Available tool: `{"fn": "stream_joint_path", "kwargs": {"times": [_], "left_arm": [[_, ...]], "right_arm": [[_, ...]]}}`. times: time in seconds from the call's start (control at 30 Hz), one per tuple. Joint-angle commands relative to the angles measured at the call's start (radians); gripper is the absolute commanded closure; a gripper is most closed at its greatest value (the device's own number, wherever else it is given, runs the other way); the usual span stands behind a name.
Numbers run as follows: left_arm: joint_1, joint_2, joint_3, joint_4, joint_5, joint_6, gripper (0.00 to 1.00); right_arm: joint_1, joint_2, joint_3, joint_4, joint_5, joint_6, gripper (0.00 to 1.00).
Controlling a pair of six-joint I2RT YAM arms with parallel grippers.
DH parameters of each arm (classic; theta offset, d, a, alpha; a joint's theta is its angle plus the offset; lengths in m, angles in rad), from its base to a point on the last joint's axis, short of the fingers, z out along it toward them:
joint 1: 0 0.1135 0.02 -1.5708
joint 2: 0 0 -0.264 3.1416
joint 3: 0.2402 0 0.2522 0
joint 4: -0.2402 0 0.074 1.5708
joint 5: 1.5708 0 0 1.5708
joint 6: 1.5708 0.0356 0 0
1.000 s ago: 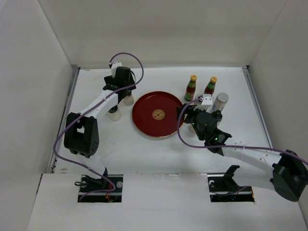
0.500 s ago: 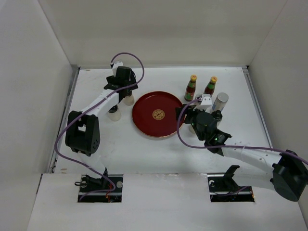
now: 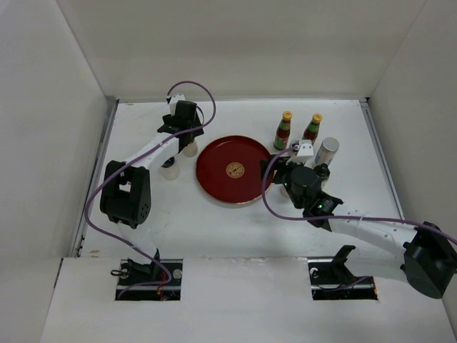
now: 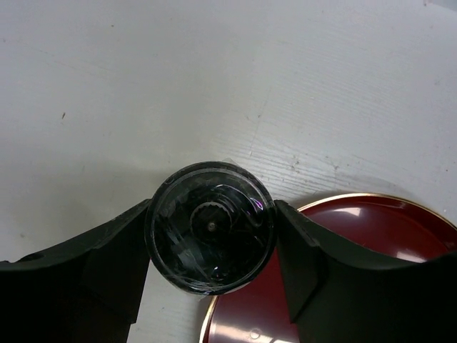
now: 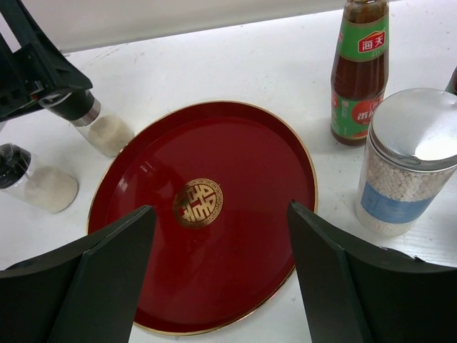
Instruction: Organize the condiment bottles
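Here the left claw [image 4: 212, 221] is apparently pinching a dark-lidded spice jar [image 4: 211, 227] beside the red tray [image 4: 400, 236], while the right claw [image 5: 220, 211] is hanging open by that tray.

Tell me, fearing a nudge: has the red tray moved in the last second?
No. The red tray sits as far from the table's back edge as before.

We are seeing the round red tray [image 4: 400, 236] cut off by the frame edge, and the green-labelled brown sauce bottle [image 5: 359, 78] cropped at its cap.
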Motion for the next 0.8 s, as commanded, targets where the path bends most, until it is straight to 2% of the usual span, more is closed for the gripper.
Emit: {"fn": "stream_joint_path", "kwargs": {"times": [0.0,0.17,0.33,0.57,0.77], "left_arm": [[-0.029,-0.146,0.022,0.088,-0.056,0.006,0.63],[-0.092,-0.278,0.029,0.116,-0.088,0.028,0.63],[-0.167,-0.319,-0.006,0.114,-0.071,0.020,0.63],[-0.265,-0.293,-0.119,0.178,-0.105,-0.006,0.64],[-0.281,-0.209,-0.146,0.244,-0.125,0.005,0.65]], "right_arm": [[0.006,0.000,0.026,0.057,-0.009,-0.008,0.19],[0.008,-0.001,0.027,0.055,-0.009,-0.009,0.19],[0.005,-0.018,0.020,0.058,-0.009,-0.009,0.19],[0.005,-0.028,0.014,0.061,-0.007,-0.006,0.19],[0.005,-0.041,0.003,0.075,-0.004,-0.003,0.19]]}}
